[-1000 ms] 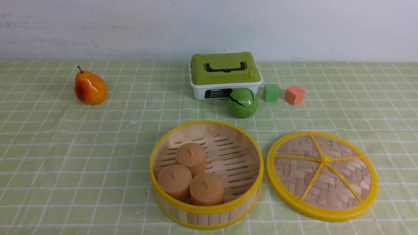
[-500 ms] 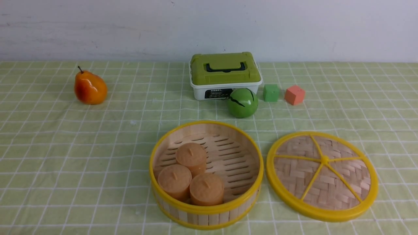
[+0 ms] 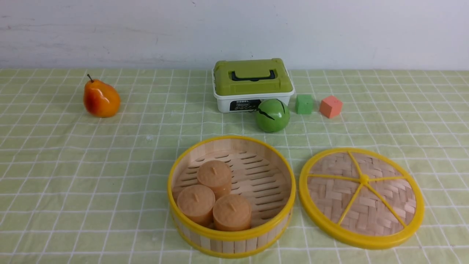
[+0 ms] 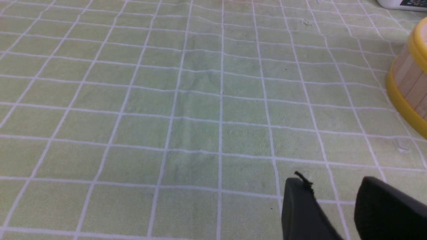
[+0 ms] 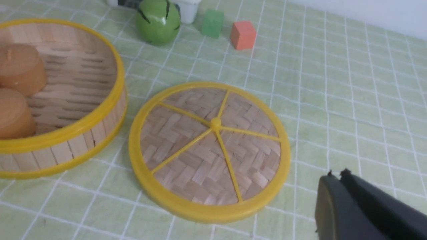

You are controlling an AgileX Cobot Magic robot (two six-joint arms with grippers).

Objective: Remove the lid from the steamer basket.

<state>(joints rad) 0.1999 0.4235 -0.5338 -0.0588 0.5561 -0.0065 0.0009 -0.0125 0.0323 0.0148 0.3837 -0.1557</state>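
The steamer basket (image 3: 231, 234) stands uncovered at the front centre, with three orange-brown cakes (image 3: 216, 198) inside. It also shows in the right wrist view (image 5: 66, 130) and at the edge of the left wrist view (image 4: 408, 86). The lid (image 3: 361, 197) lies flat on the cloth just to the basket's right, knob up; it also shows in the right wrist view (image 5: 208, 151). Neither gripper shows in the front view. My left gripper (image 4: 333, 186) is open and empty over bare cloth, left of the basket. My right gripper (image 5: 337, 175) is shut and empty, off the lid's rim.
At the back stand a white box with an olive-green lid (image 3: 253, 84), a green ball (image 3: 272, 115), a green cube (image 3: 304, 104) and an orange cube (image 3: 330, 106). A pear (image 3: 100, 98) sits at the back left. A green checked cloth (image 3: 91, 176) covers the table.
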